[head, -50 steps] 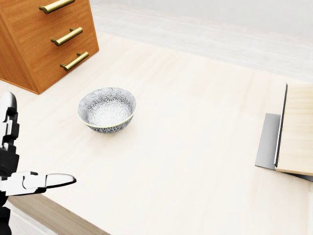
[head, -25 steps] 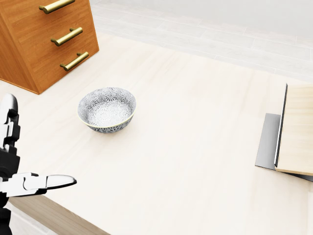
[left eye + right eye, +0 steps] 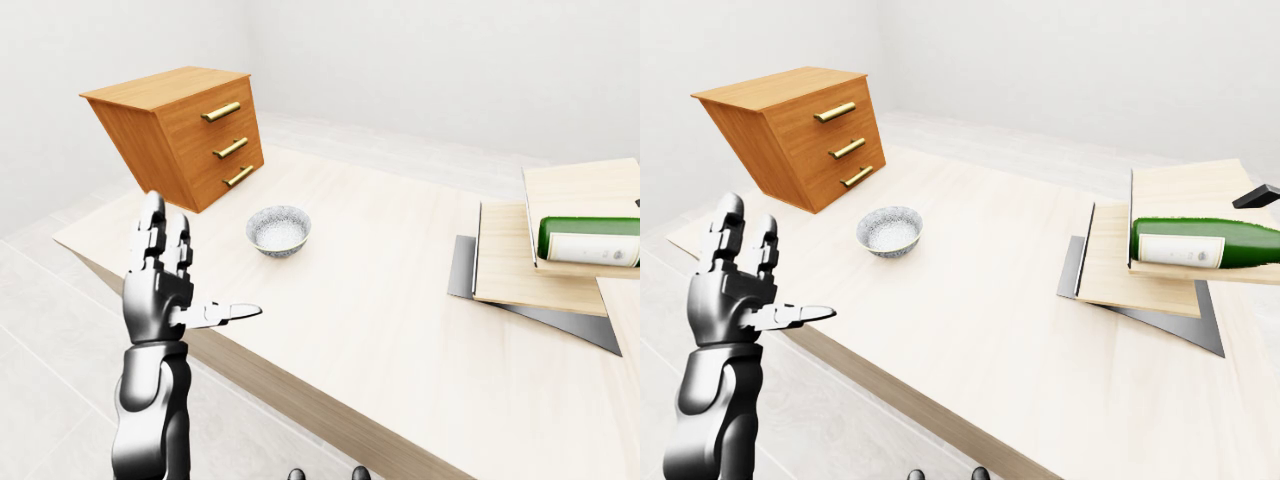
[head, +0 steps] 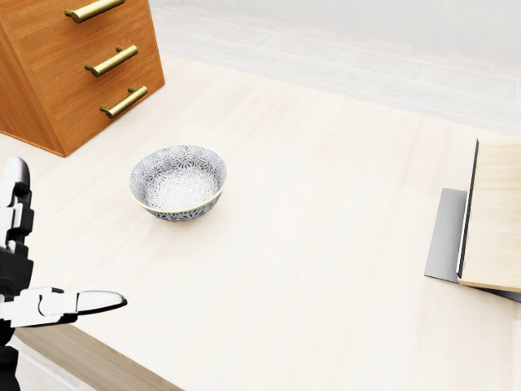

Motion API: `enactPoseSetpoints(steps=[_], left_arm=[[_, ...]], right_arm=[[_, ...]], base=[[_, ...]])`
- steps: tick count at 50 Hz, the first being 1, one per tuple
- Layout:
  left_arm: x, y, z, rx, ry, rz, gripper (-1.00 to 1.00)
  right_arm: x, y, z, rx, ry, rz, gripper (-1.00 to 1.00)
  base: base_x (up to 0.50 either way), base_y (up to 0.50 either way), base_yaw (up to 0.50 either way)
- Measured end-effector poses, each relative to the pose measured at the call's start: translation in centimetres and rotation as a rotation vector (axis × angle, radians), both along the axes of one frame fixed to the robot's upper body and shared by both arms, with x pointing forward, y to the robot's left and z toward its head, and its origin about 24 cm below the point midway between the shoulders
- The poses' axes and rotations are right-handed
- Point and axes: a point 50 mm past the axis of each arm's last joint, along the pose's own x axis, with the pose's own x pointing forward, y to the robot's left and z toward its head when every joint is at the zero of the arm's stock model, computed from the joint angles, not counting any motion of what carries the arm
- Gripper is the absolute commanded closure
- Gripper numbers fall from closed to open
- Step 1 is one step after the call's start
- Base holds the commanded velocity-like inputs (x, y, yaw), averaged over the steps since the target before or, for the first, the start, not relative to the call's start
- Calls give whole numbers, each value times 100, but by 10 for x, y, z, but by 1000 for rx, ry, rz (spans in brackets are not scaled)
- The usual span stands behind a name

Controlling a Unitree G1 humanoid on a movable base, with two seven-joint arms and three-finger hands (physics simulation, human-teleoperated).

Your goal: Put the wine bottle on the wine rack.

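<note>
No words, numbers or brand marks can be read anywhere. The wine bottle (image 3: 1205, 243) carries a pale label (image 3: 1181, 250) (blank at this sharpness), and nothing is printed on the drawer unit (image 3: 185, 131).

A: Where did the wine bottle (image 3: 1200, 243) lie?
B: On its side on the stepped wooden rack (image 3: 1140, 265), at the table's (image 3: 980, 300) right edge.
A: And the left hand (image 3: 735, 290)?
B: Raised, fingers spread, beside the table's left corner.

Right-eye view: drawer chest (image 3: 800, 135) top left, bowl (image 3: 889, 230) right of it, wine bottle (image 3: 1205, 242) lying on stepped boards (image 3: 1150, 265) far right.
</note>
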Motion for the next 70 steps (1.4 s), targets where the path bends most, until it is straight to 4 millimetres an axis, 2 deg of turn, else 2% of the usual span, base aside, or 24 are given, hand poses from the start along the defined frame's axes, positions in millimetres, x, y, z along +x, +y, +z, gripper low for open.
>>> enactPoseSetpoints(steps=[14, 25, 44, 57, 70], left_arm=[[-1, 0, 3, 0, -12, 0, -100], [-2, -1, 6, 1, -28, -1, -100], [-4, 0, 10, 1, -49, -1, -100], [-7, -2, 18, 2, -84, -2, -100], [-12, -4, 30, 7, -142, -5, -100]], right_arm=[[-19, -7, 23, -58, -41, -41, -100], [-33, -3, 61, -103, -179, -107, -100], [-55, 29, 138, -91, -538, -172, -100], [-54, 54, 170, -92, -651, -97, -100], [-49, 79, 192, -106, -706, 2, -100]], base=[[0, 0, 0], [0, 0, 0], [0, 0, 0], [0, 0, 0], [0, 0, 0]])
